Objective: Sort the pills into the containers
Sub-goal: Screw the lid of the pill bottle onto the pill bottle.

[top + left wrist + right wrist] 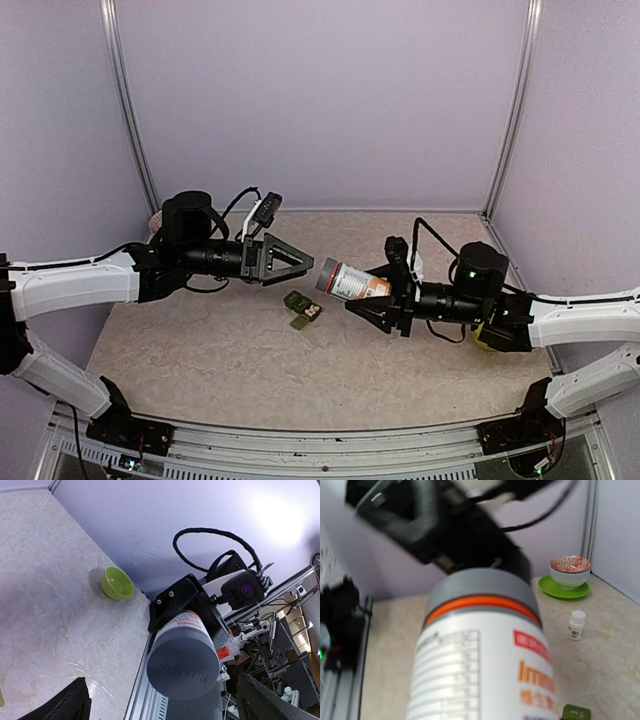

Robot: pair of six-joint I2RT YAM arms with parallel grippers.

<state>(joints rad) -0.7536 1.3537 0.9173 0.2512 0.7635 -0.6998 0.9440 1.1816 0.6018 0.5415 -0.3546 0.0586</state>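
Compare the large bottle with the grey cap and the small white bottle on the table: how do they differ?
The large bottle has a grey cap and an orange band; the small bottle has a white cap. The large bottle lies on its side in the air, held by the right gripper; the small bottle stands upright on the table, untouched. Both are capped and labelled.

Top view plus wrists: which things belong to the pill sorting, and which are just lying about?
Job: pill bottle; green containers strip.
Lying about: lime-green bowl; small white bottle; patterned cup on green saucer.
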